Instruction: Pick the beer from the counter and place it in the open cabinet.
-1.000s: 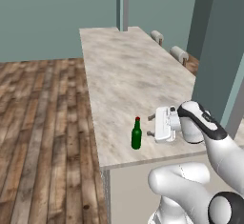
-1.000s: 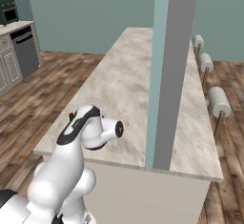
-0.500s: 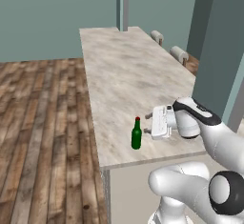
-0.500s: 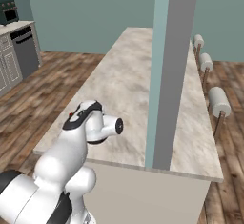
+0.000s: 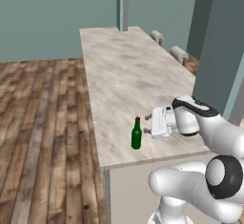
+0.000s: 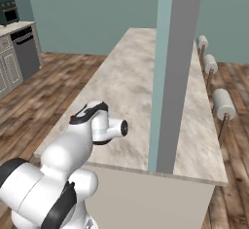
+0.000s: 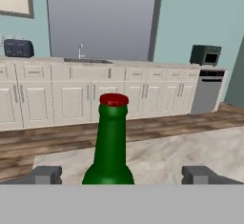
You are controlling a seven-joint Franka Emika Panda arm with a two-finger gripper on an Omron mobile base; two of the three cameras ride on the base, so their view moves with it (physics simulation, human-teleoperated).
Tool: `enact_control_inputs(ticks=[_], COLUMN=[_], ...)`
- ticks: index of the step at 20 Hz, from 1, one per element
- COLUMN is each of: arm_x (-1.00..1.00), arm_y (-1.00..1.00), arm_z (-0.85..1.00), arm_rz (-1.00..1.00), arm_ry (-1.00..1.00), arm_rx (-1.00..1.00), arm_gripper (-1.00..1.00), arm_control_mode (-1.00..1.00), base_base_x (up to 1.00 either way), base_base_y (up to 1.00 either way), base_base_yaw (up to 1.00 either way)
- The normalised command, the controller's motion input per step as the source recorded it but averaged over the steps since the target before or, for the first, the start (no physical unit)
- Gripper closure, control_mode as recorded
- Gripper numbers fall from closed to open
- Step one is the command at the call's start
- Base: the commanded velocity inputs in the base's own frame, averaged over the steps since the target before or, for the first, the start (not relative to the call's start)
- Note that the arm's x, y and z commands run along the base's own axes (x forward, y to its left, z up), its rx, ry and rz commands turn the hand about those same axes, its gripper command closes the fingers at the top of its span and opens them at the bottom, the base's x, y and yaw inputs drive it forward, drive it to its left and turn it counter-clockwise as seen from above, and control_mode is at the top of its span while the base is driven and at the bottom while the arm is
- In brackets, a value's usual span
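Observation:
The beer (image 5: 137,135), a dark green bottle with a red cap, stands upright near the front edge of the marbled counter (image 5: 128,66). My gripper (image 5: 148,124) lies level just right of it, pointing at the bottle, a small gap away. In the hand view the beer (image 7: 110,142) rises dead centre between my two fingertips (image 7: 47,174), which stand wide apart on either side without touching it. The gripper (image 7: 123,174) is open and holds nothing. In the right base view my arm covers the hand, over the counter (image 6: 126,86). The open cabinet is out of view.
A teal pillar (image 6: 170,77) rises from the counter's right side (image 5: 214,51). Round white stools (image 6: 222,104) line the counter's right side. Across the wooden floor run cream base cabinets (image 7: 71,99), with a toaster (image 7: 18,48), a dark appliance (image 7: 205,55) and a dishwasher (image 7: 209,92).
The hand has edged slightly left toward the bottle while the arm's lower links swung. The bottle stands where it was, and the jaws have stayed open.

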Motion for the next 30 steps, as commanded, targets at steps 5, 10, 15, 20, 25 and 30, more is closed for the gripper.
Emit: enact_control_inputs(ticks=[5, 10, 15, 20, 25, 30], arm_x=[0.00, 0.00, 0.00, 0.00, 0.00, 0.00], arm_y=[0.10, 0.19, 0.18, 0.18, 0.20, 0.11], arm_z=[-0.05, 0.00, -0.02, -0.04, -0.10, -0.05], arm_rz=[0.00, 0.00, 0.00, 0.00, 0.00, 0.00], arm_ry=[0.02, 0.03, 0.02, 0.03, 0.03, 0.04], arm_rx=[0.01, 0.00, 0.00, 0.00, 0.00, 0.00], arm_gripper=[-1.00, -1.00, -1.00, -1.00, -1.00, -1.00], arm_control_mode=[-1.00, -1.00, -1.00, -1.00, -1.00, -1.00], base_base_x=[0.00, 0.00, 0.00, 0.00, 0.00, 0.00], base_base_y=[0.00, 0.00, 0.00, 0.00, 0.00, 0.00], base_base_yaw=[0.00, 0.00, 0.00, 0.00, 0.00, 0.00])
